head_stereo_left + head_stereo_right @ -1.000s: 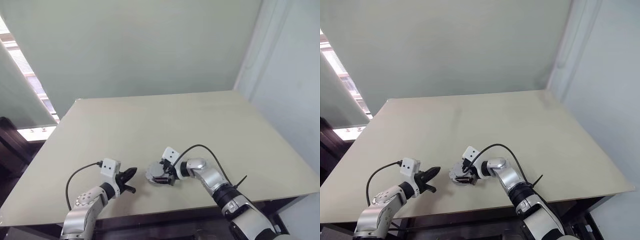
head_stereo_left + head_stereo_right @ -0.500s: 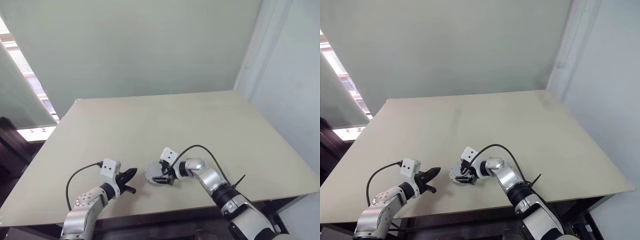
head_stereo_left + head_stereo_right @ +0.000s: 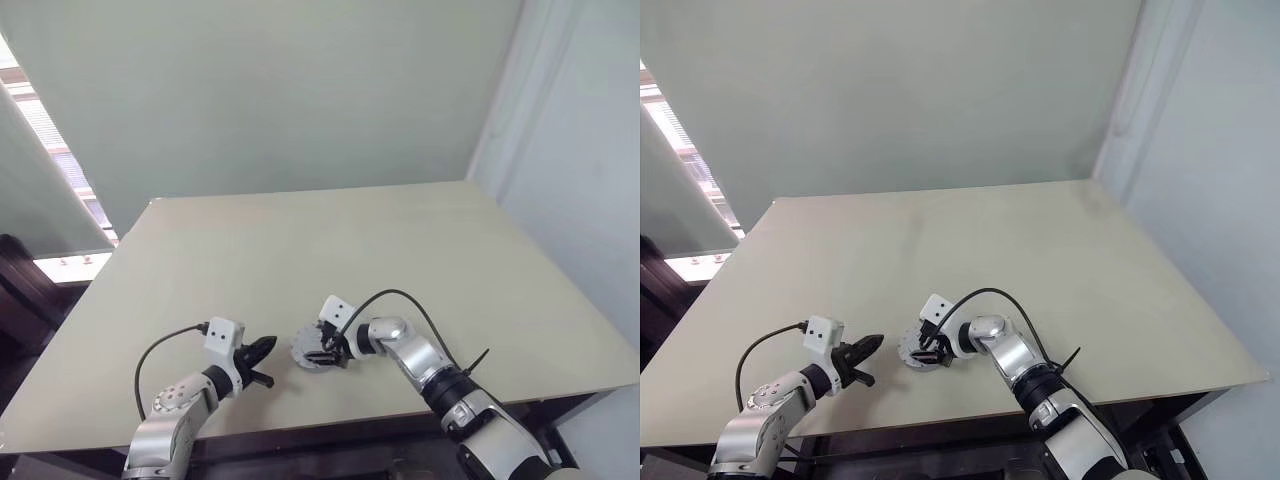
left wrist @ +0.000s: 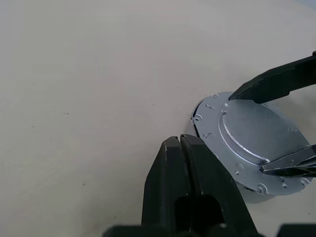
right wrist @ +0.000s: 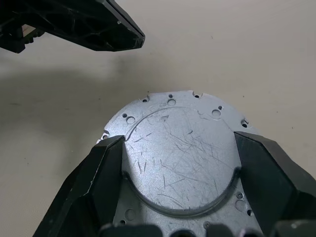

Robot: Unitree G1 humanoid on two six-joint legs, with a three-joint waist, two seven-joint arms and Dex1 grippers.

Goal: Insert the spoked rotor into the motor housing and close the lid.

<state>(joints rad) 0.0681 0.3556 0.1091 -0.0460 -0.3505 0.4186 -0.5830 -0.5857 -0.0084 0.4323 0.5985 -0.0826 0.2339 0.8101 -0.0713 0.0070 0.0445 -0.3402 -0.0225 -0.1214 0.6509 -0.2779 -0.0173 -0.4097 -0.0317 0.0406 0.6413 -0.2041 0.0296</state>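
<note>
The motor housing [image 3: 311, 350] lies near the table's front edge as a round squat silver part. Its upward face [image 5: 177, 153] is flat scratched grey metal with a raised round middle and small holes round the rim. Whether that face is the lid I cannot tell. The spoked rotor is hidden. My right gripper [image 5: 180, 142] reaches over it from the right, one finger [image 5: 106, 168] against each side of the raised middle. My left gripper [image 4: 180, 142] is shut and empty, its tip just left of the housing [image 4: 247, 143] and apart from it.
The beige table [image 3: 400, 250] stretches wide behind and to both sides of the part. Its front edge [image 3: 330, 425] runs close below the grippers. A pale wall rises behind the far edge, and a black cable loops over each wrist.
My right gripper's fingers have drawn inward onto the part's top face. The part and my left gripper have stayed where they were.
</note>
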